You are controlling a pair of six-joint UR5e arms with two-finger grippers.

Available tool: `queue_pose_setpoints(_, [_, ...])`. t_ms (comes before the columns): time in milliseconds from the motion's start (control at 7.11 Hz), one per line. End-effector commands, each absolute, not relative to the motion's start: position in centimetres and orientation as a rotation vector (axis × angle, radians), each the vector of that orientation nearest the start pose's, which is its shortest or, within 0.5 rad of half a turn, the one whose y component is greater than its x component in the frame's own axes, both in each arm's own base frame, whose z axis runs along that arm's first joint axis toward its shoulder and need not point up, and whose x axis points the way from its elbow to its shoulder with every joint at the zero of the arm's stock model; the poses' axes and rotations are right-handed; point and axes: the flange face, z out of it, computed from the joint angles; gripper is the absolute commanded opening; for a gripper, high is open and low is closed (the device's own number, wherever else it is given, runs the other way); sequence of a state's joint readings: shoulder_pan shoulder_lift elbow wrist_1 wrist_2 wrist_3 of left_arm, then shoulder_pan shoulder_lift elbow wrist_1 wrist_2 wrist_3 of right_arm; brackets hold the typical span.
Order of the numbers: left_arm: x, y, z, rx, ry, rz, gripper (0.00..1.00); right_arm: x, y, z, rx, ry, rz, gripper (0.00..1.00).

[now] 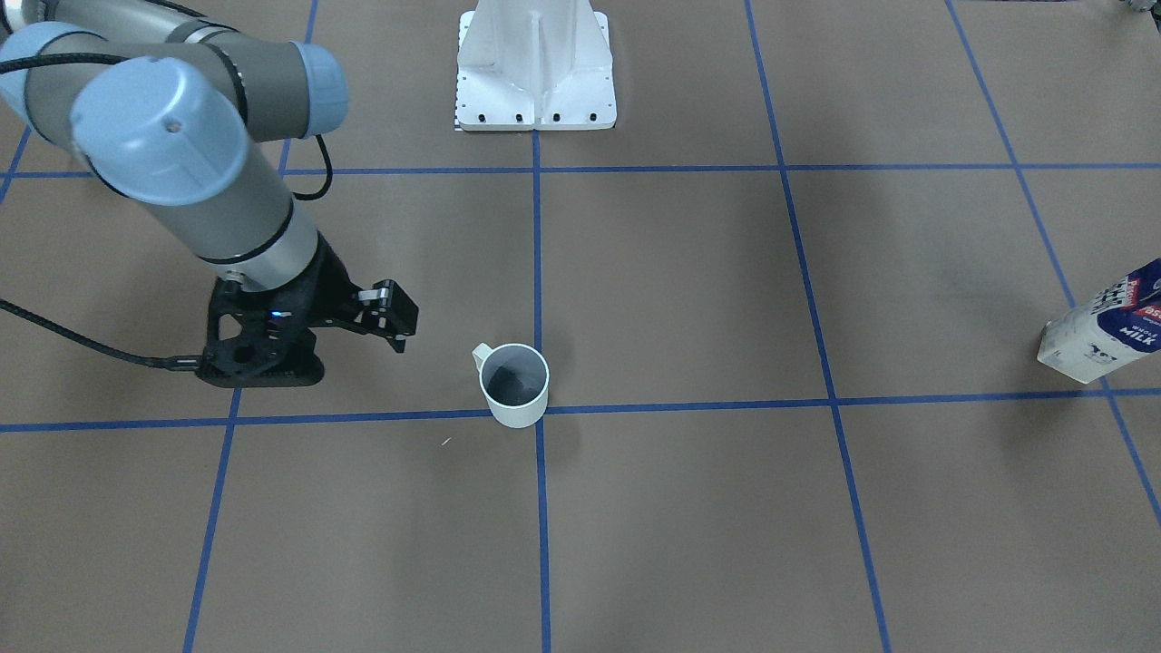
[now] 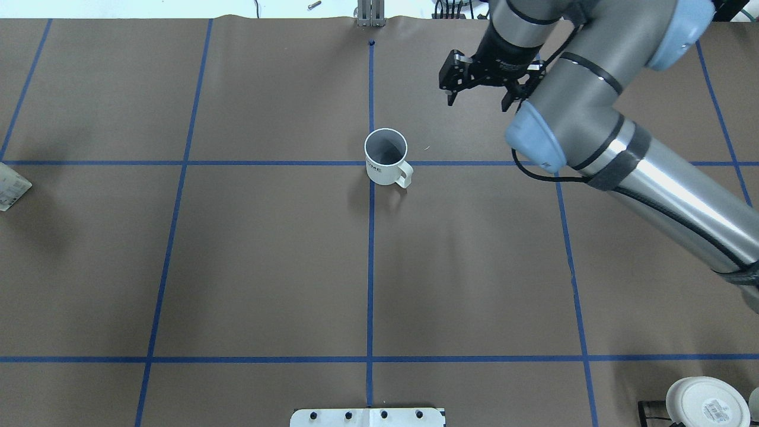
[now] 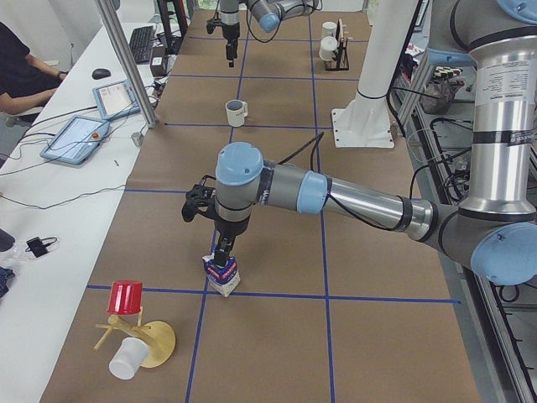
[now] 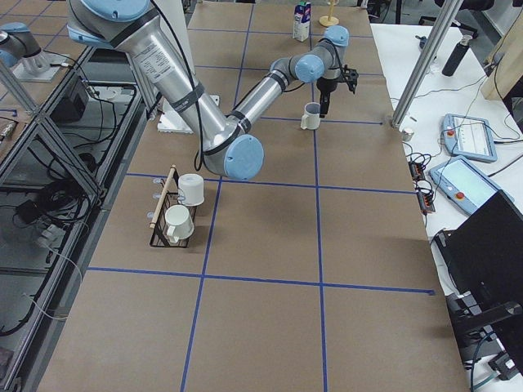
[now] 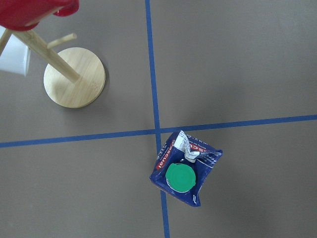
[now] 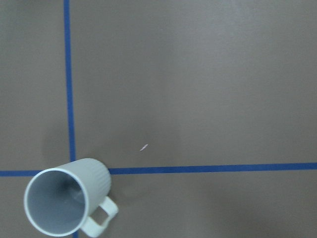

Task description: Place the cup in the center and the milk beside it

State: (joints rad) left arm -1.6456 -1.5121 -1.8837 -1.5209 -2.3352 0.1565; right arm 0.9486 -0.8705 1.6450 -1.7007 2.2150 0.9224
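Note:
The cup stands upright on a blue tape crossing, handle toward the robot; it also shows in the overhead view and the right wrist view. My right gripper is open and empty, above the table beside the cup and apart from it; it also shows in the front-facing view. The milk stands upright far off at the table's left end, green cap up, and also shows in the front-facing view. My left gripper hangs right over the carton's top; it is open.
A wooden mug tree with a red cup and a white cup stands near the milk. A rack with white mugs stands at the right end. The white robot base sits mid-table. A table with tablets runs along the far side.

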Motion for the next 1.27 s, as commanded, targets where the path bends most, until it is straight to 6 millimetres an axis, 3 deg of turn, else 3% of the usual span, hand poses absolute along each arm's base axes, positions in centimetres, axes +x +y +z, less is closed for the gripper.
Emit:
queue_pose_setpoints(0, [-9.1,-44.3,56.3,0.315,0.718,0.278,0.98,-24.4,-60.6,28.3,0.043,-0.863,0.056,1.00])
queue_pose_setpoints(141, [-7.6,-43.6,58.2,0.300,0.725,0.308,0.98,-22.0,-60.9,30.4,0.059,-0.847,0.041,1.00])
queue_pose_setpoints(281, [-6.0,-43.9,58.3,0.290,0.729,0.346,0.98,-21.4,-60.9,31.3,0.065,-0.839,0.024,1.00])
queue_pose_setpoints(562, [-3.8,-45.5,57.7,0.289,0.706,0.402,0.98,-21.1,-60.9,31.8,0.068,-0.835,0.017,1.00])
queue_pose_setpoints(703, [-2.7,-47.5,57.8,0.283,0.704,0.421,0.98,-21.2,-60.8,31.7,0.068,-0.835,0.015,1.00])
queue_pose_setpoints(1125, [-0.7,-50.6,59.1,0.258,0.676,0.459,0.98,-22.0,-60.6,31.6,0.068,-0.829,0.005,1.00])
